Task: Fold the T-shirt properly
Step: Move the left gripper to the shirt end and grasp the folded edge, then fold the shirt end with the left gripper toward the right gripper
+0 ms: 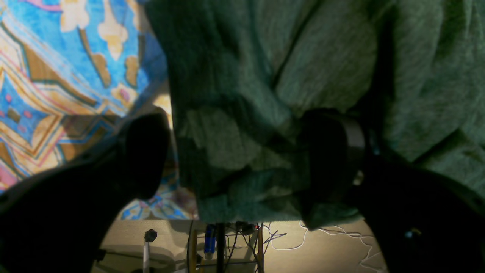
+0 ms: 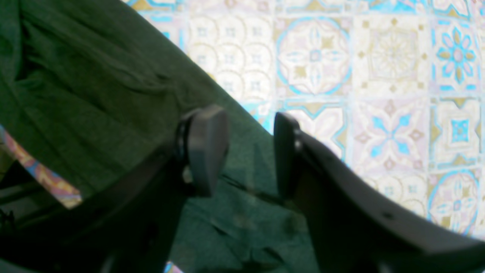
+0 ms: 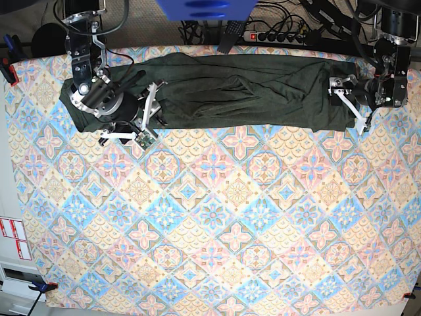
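The dark olive-green T-shirt point(image 3: 250, 92) lies as a long crumpled band along the table's far edge, sleeves folded over the body. My left gripper point(image 3: 347, 102) stands at its right end. In the left wrist view the left gripper point(image 1: 240, 155) is open wide, with bunched T-shirt point(image 1: 322, 68) fabric lying between the fingers at the table's edge. My right gripper point(image 3: 150, 113) hovers over the shirt's left part, at its near hem. In the right wrist view the right gripper point(image 2: 250, 151) is open, with the T-shirt point(image 2: 94, 94) beneath the gap and nothing pinched.
A tile-patterned cloth point(image 3: 217, 217) covers the table. A power strip point(image 3: 276, 36) and cables lie behind the far edge, with a blue object point(image 3: 204, 8) above. Floor with cables point(image 1: 288, 242) shows past the table's edge. Clamps point(image 3: 8, 69) hold the cloth's corners.
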Robot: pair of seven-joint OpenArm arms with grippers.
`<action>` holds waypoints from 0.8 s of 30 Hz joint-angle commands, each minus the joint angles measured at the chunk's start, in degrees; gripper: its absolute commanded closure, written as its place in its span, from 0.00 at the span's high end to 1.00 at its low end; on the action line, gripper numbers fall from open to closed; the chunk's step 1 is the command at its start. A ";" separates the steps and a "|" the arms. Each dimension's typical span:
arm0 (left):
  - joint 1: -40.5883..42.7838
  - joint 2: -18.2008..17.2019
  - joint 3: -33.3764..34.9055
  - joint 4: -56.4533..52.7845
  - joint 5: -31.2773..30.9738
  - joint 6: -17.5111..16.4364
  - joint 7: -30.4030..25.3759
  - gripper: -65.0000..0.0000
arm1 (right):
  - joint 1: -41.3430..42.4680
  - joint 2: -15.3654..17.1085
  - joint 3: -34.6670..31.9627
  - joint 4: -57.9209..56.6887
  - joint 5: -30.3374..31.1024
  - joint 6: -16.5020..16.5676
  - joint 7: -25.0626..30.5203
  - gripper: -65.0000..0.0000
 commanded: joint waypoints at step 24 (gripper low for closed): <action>-2.26 0.46 -11.46 0.47 -1.06 -8.99 -0.73 0.00 | 0.41 0.26 0.16 1.19 0.72 0.02 1.02 0.36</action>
